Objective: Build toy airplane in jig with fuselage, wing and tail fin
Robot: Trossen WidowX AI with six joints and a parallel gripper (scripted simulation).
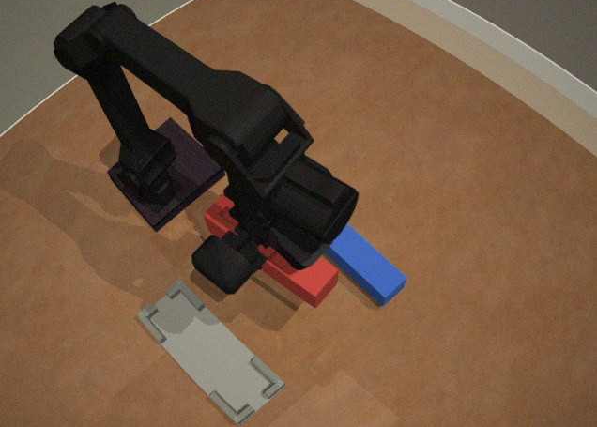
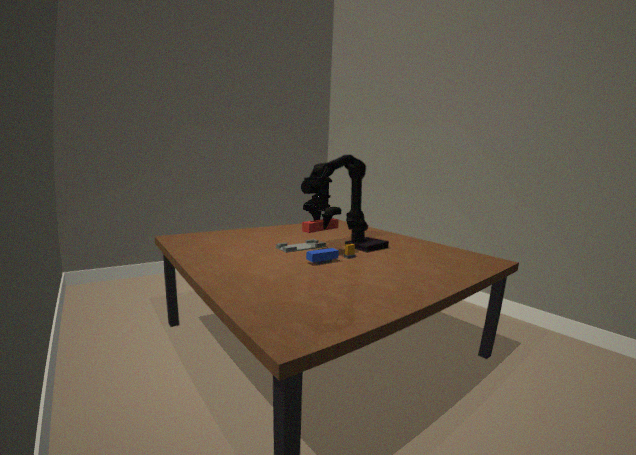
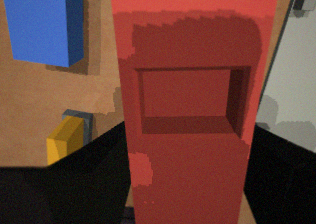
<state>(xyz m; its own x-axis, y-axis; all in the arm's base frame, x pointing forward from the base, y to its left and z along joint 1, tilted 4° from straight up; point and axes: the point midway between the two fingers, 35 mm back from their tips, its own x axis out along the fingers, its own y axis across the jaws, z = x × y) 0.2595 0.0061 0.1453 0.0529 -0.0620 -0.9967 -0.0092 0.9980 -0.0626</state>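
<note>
The red fuselage [image 1: 315, 275] [image 2: 310, 227] [image 3: 190, 186] is off the table, roughly level, with its socket openings facing up. My gripper [image 1: 258, 246] [image 2: 321, 223] [image 3: 181, 123] is shut on it, one finger at each long side, beside the larger socket. The grey jig [image 1: 207, 349] [image 2: 303, 246] [image 3: 300, 71], with raised corner walls, holds nothing; the fuselage hangs to one side of it. The blue wing [image 1: 366, 265] [image 2: 322, 256] [image 3: 40, 26] lies on the table. The yellow tail fin [image 2: 349, 249] [image 3: 72, 136] stands on the table near the arm's base, hidden in the top view.
The arm's dark base plate [image 1: 195, 163] [image 2: 377, 244] is on the table [image 1: 458, 219] [image 2: 246, 280], near the tail fin. The blue wing lies on the opposite side of the fuselage from the jig.
</note>
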